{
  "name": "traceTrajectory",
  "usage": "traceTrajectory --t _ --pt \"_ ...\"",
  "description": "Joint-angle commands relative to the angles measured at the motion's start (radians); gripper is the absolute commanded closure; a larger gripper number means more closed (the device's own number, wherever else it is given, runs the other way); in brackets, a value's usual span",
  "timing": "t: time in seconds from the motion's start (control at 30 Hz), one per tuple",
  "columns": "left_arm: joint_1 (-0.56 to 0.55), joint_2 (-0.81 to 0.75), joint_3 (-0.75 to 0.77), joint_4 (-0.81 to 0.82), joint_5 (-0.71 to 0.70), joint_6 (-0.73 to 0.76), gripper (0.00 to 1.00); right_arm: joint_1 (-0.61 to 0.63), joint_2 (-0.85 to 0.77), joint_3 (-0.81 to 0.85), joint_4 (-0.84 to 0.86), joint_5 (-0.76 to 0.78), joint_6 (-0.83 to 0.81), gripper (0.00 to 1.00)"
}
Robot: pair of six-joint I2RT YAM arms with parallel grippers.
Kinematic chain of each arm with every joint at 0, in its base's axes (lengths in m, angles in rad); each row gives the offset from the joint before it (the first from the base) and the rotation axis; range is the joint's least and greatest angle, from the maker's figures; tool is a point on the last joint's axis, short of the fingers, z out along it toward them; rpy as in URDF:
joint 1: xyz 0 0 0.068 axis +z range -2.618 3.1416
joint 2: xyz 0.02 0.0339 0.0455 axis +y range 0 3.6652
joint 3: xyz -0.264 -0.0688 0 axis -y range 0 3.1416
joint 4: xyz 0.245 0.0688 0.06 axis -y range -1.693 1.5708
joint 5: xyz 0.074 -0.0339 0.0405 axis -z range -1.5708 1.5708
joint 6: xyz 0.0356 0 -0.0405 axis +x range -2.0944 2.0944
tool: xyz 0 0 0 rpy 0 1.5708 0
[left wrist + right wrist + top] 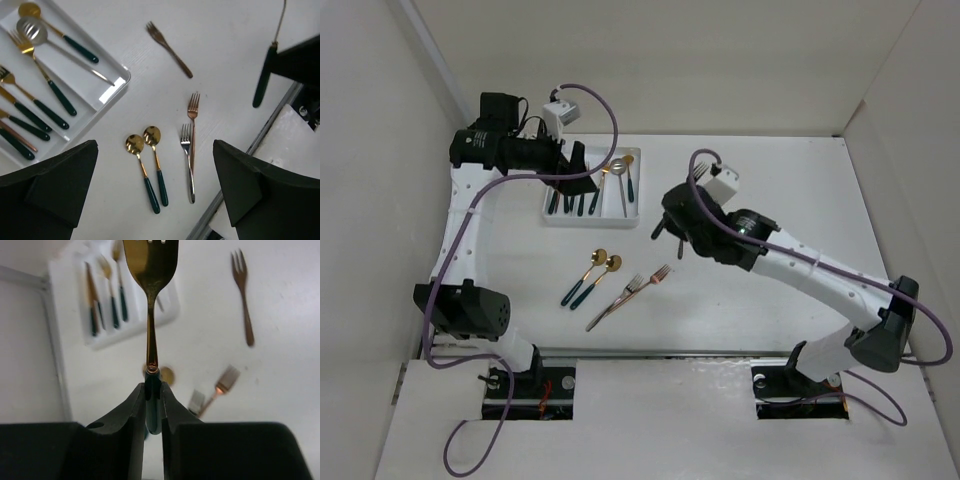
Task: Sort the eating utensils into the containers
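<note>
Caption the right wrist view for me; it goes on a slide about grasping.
Right gripper shut on a gold fork by its green handle; white tray and copper fork beyond.

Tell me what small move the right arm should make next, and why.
Probably carry the fork across to the tray. The right pincer is shut on its green handle and holds it up in the air. The middle compartment already holds forks, so that looks like the likely place to set it down.
</note>
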Motion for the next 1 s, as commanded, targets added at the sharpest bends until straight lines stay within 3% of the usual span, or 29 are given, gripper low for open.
traceTrajectory --t 0.0,0.2,0.3,0.43,0.63,0.97 --pt "-0.013 -0.011 0.108 -0.133 0.155 0.115 0.01 -0.069 -0.019 0.090 0.199 0.011 -0.265 1.00" --pt "-0.071 0.031 0.130 -0.133 0.311 0.152 0.01 -0.120 0.062 0.160 0.393 -0.155 -0.421 1.00" --pt "-0.122 0.066 0.083 -0.072 0.320 0.115 0.06 -0.142 0.084 0.178 0.460 -0.216 -0.434 1.00" --pt "-0.212 0.117 0.059 0.002 0.218 0.049 0.11 -0.163 0.104 0.178 0.485 -0.297 -0.434 1.00" --pt "-0.260 0.160 0.041 0.097 0.117 -0.030 0.11 -0.205 0.104 0.157 0.520 -0.380 -0.434 1.00" --pt "-0.283 0.250 0.133 0.120 0.087 -0.093 0.23 -0.205 0.131 0.124 0.539 -0.439 -0.434 1.00"
